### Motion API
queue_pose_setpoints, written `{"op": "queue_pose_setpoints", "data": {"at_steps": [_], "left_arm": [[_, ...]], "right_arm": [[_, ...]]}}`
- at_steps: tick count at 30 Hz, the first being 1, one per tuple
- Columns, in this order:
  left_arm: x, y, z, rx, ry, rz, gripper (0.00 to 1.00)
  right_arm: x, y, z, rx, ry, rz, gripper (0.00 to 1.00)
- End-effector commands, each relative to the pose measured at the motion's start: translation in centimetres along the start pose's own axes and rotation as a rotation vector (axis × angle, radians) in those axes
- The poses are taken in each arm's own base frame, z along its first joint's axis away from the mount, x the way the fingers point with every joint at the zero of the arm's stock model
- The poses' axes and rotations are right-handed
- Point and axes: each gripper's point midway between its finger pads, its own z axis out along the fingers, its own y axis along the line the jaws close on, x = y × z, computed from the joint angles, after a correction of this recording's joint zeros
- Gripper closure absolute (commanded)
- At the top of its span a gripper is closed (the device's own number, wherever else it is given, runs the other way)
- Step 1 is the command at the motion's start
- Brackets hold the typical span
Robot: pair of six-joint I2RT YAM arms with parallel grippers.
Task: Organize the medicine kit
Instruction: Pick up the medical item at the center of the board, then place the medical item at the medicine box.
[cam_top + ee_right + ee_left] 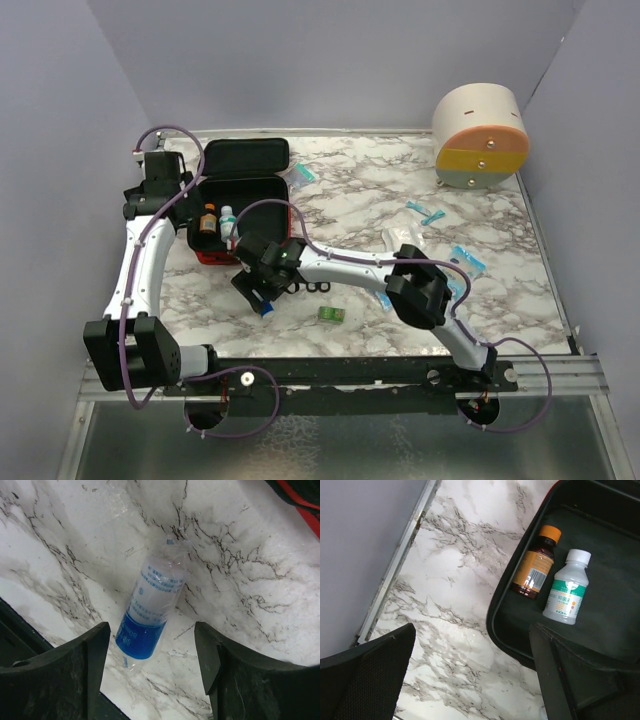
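The medicine kit (pixel 240 185) lies open at the back left, its black lid flat behind its red-edged base. A brown bottle with an orange cap (pixel 535 565) and a white bottle (pixel 567 587) lie side by side in the base. My left gripper (pixel 470 645) hangs open over bare marble just left of the kit's zipper edge (pixel 492 625), holding nothing. My right gripper (pixel 151 640) is open in front of the kit, low over a blue-and-white tube in a clear wrapper (pixel 150 610) that lies on the table between its fingers, untouched. From above, the tube's blue end (pixel 266 308) shows below the right gripper (pixel 258 288).
A round cream, orange, yellow and grey drawer container (pixel 480 135) stands at the back right. Several blue packets (pixel 430 212) are scattered over the right half of the marble table, one more (pixel 303 172) beside the kit's lid. A small green packet (pixel 331 314) lies near the front.
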Motion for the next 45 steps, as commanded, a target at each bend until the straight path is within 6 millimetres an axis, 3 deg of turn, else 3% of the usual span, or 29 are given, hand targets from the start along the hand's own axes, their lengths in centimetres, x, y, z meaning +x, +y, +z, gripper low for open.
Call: {"op": "queue_pose_setpoints", "data": {"at_steps": [1,4,7,11,14,18,23,27,37,41,45], "left_arm": [[-0.9,1.4,-1.2,-0.044,-0.051,-0.059,0.01],[-0.7,1.7,-1.3,-0.046,-0.048,-0.061,0.01],[-0.4,1.8,-1.4,-0.047,-0.041,-0.061,0.01],[0.0,1.9,-1.3,-0.045,-0.033,-0.065,0.01],[0.0,1.7,-1.2,-0.034,-0.027,-0.066,0.01],[-0.2,1.5,-1.3,-0.023,-0.029,-0.056,0.01],[-0.6,1.5,-1.5,-0.023,-0.037,-0.054,0.01],[-0.5,1.5,-1.5,-0.017,-0.035,-0.053,0.01],[-0.2,1.4,-1.7,-0.006,-0.027,-0.049,0.01],[0.3,1.3,-1.4,-0.001,-0.013,-0.048,0.01],[0.9,1.1,-1.1,0.003,0.004,-0.052,0.01]], "right_arm": [[1.0,0.4,2.2,-0.013,0.027,-0.035,0.32],[1.5,-0.1,3.2,0.006,0.030,-0.039,0.36],[1.6,-0.7,3.8,0.034,0.021,-0.035,0.49],[0.9,-1.2,2.9,0.069,-0.011,-0.025,0.81],[-0.4,-1.3,1.2,0.084,-0.065,-0.020,0.99],[-3.6,-0.4,-2.4,0.074,-0.150,-0.006,0.99],[-9.7,0.5,-8.1,0.064,-0.302,0.004,0.99],[-14.2,-1.0,-10.5,0.061,-0.403,0.045,0.99],[-19.5,-10.7,-6.6,0.110,-0.493,0.195,0.99],[-20.1,-12.4,-4.8,0.115,-0.504,0.213,0.99],[-19.5,-12.7,-2.6,0.109,-0.489,0.225,0.99]]}}
